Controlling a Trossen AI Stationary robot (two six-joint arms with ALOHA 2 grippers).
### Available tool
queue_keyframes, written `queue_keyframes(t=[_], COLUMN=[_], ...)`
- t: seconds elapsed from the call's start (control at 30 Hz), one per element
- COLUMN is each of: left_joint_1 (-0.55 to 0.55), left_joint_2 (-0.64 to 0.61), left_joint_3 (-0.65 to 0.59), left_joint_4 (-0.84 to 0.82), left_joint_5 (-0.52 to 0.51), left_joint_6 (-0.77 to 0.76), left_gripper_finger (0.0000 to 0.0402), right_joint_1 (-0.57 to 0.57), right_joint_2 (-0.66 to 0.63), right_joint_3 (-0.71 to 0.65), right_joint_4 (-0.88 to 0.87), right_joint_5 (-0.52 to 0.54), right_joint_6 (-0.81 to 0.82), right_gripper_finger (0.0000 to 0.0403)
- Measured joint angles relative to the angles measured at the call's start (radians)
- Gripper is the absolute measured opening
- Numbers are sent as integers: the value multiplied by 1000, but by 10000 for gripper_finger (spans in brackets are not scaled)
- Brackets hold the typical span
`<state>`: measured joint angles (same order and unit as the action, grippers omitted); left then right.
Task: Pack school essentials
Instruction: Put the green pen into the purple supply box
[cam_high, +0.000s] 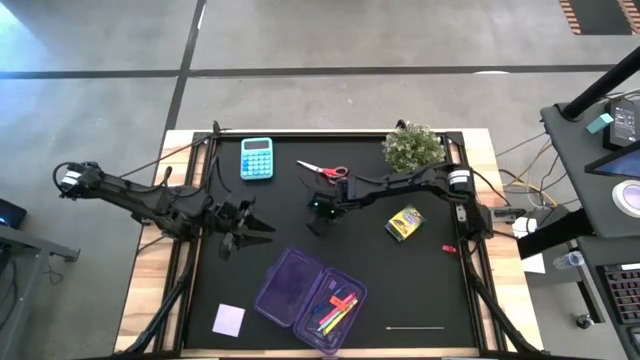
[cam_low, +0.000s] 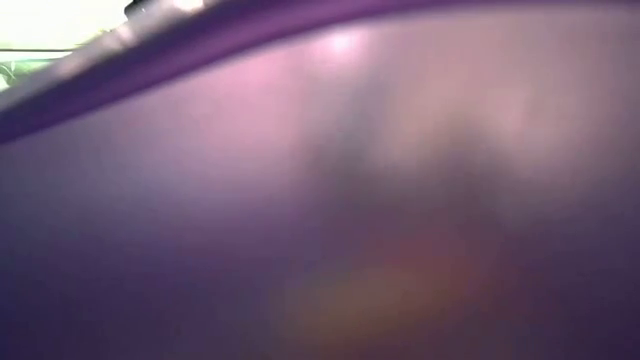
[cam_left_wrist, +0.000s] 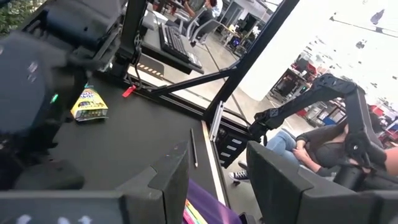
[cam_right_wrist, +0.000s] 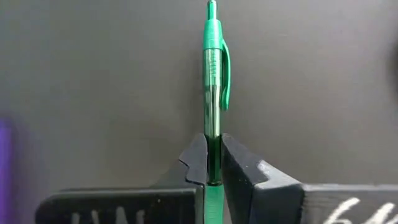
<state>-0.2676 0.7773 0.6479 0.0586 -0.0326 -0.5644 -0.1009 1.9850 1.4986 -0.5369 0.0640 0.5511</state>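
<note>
On the tabletop's (cam_high: 420, 290) left, left claw (cam_high: 243, 226) hovering, fingers spread, nothing in them. Lilac pad (cam_high: 229, 319) lying near the front, pens (cam_high: 335, 310) sitting in the purple case (cam_high: 300, 290). Mid-tabletop, right claw (cam_right_wrist: 213, 163) pinching a green pen (cam_right_wrist: 213, 87) tight. Scissors (cam_high: 324, 170) behind it, crayon box (cam_high: 404, 222) off to the right.
</note>
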Motion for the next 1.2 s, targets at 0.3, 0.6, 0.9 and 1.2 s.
queue_keyframes(t=[0.3,0.6,0.9,1.2], left_joint_1=[0,0,0,0], left_joint_2=[4,6,21,60], left_joint_3=[0,0,-3,-3], left_joint_4=[2,2,1,35], left_joint_5=[0,0,0,-1], left_joint_6=[-1,3,20,-47], left_gripper_finger=[141,141,141,141], right_joint_1=[69,253,440,529], right_joint_2=[-149,-211,-195,-194], right_joint_3=[0,0,0,-39], right_joint_4=[-25,-50,-50,15], right_joint_5=[-190,-245,-285,-282], right_joint_6=[-279,-434,-584,-648], right_gripper_finger=[18,18,18,18])
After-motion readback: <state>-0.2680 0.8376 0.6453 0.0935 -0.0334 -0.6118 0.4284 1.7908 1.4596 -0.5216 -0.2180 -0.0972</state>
